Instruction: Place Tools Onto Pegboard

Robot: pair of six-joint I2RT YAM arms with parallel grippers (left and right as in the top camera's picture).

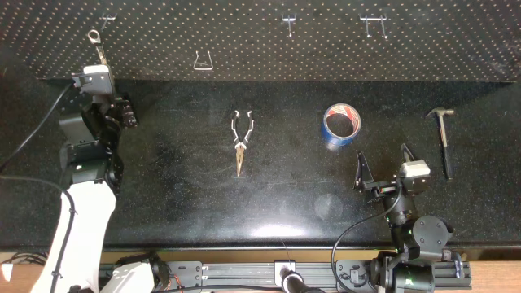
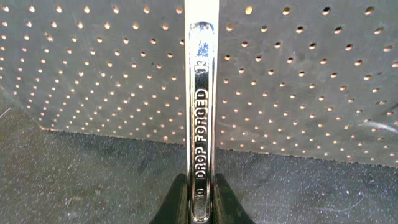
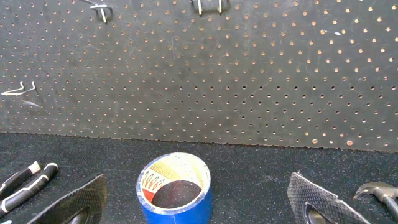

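Nothing hangs on the pegboard yet. One tool is in hand and three are left, I'd say. The left gripper pinches the wrench up against the board, its long axis straight out from the gripper and its ring end aimed toward the far-left hook. Pliers, tape and hammer wait on the counter. The right gripper sits spread, holding nothing.
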